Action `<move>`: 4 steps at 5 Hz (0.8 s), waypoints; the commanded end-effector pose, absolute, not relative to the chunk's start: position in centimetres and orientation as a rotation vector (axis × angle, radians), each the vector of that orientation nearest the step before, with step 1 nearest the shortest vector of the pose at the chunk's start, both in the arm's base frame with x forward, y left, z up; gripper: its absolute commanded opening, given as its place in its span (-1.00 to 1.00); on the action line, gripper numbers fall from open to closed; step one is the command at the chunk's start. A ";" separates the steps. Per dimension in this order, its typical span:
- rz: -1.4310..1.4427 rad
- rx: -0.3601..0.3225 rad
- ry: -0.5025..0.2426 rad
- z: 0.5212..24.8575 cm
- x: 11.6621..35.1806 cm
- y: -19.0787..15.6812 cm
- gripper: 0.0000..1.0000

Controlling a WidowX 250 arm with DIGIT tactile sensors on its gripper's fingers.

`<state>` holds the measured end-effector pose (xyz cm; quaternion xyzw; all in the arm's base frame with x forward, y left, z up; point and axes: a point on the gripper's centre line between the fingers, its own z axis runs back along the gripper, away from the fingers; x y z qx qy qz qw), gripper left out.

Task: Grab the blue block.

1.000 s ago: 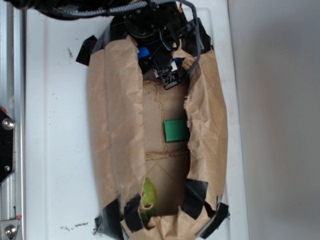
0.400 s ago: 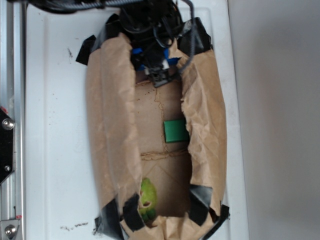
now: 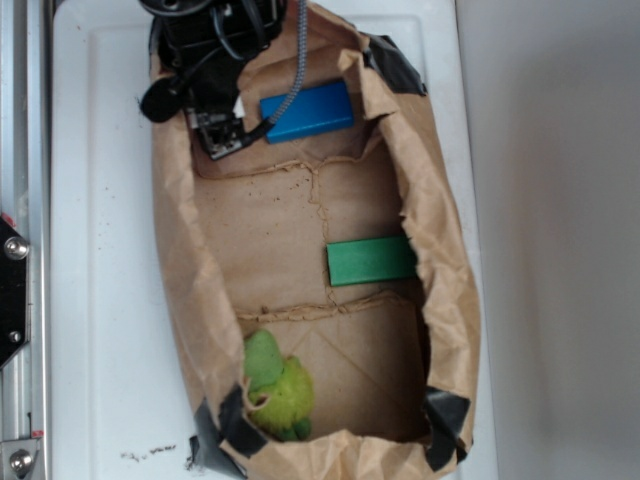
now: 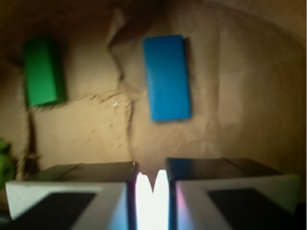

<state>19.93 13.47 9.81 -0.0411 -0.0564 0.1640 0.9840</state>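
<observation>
**Kid:** Where is the blue block [image 3: 306,111]?

**Helper:** It lies flat on the floor of the brown paper bag [image 3: 180,290], up near 12 o'clock in the view from above. Nothing is holding it.

**Kid:** And the robot's claw?

**Helper:** The gripper [image 3: 222,141] is at about 11 o'clock, by the bag's wall. It sits just beside the blue block, on its 9 o'clock side. I can't tell from above if they touch.

**Kid:** Is the claw open?

**Helper:** No. In the wrist view the two fingers [image 4: 72,191] are pushed close, with only a thin bright slit between them. There is nothing in the slit. From there the blue block [image 4: 167,77] is up at 12 o'clock, well apart from the tips.

**Kid:** What else is in the bag?

**Helper:** A green block [image 3: 368,261] lies near the middle, at about 3 o'clock, against the bag's wall. A green soft-looking thing [image 3: 278,386] sits down at 6 o'clock. The bag rests on a white table [image 3: 100,300].
</observation>
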 end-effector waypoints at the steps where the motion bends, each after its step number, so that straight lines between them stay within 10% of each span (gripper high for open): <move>1: 0.324 -0.044 -0.227 14.1 19.1 13.6 -1.00; 3: 0.355 -0.037 -0.243 14.1 20.7 13.0 -1.00; 4: 0.374 -0.024 -0.249 13.2 22.1 13.4 1.00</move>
